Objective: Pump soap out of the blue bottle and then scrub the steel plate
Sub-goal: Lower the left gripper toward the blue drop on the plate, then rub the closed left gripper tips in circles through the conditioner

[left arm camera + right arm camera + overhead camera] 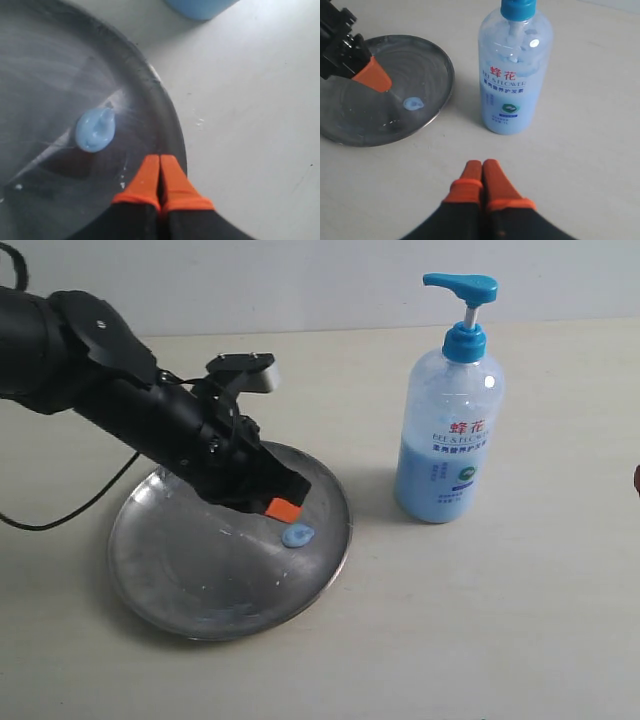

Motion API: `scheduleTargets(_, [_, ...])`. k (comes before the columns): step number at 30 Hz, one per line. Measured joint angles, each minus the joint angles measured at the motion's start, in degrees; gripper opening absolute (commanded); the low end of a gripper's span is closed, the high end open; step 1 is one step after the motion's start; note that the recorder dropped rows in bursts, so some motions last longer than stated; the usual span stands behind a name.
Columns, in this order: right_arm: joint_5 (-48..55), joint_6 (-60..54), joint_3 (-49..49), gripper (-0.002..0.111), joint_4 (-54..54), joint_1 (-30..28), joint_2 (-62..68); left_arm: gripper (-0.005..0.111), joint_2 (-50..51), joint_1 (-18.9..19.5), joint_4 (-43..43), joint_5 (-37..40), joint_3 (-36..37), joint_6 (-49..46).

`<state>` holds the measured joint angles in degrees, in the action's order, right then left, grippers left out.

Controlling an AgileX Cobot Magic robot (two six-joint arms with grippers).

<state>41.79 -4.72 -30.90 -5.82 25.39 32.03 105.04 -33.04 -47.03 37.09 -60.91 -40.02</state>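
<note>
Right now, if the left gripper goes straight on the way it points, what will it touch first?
Most likely the plate, close beside the soap blob; the left gripper slants down at it. Depth is unclear.

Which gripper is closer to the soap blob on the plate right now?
Left. The left gripper hangs over the steel plate, its shut tips just beside the soap. The right gripper is off the plate, out by the blue bottle.
</note>
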Motion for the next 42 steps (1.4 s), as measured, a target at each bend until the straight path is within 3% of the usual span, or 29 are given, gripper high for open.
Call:
scheduleTargets(13, [-0.6, 0.0, 1.3, 0.000, 0.0, 0.0, -0.5, 0.000, 9.8, -2.3, 0.2, 1.3, -6.2, 0.0])
scheduleTargets(30, [-0.7, 0.0, 1.3, 0.000, 0.0, 0.0, -0.5, 0.000, 13.0, -2.3, 0.5, -12.0, -6.2, 0.5])
scheduleTargets(42, [-0.9, 0.0, 1.3, 0.000, 0.0, 0.0, -0.5, 0.000, 13.3, -2.3, 1.3, -13.0, -6.2, 1.2])
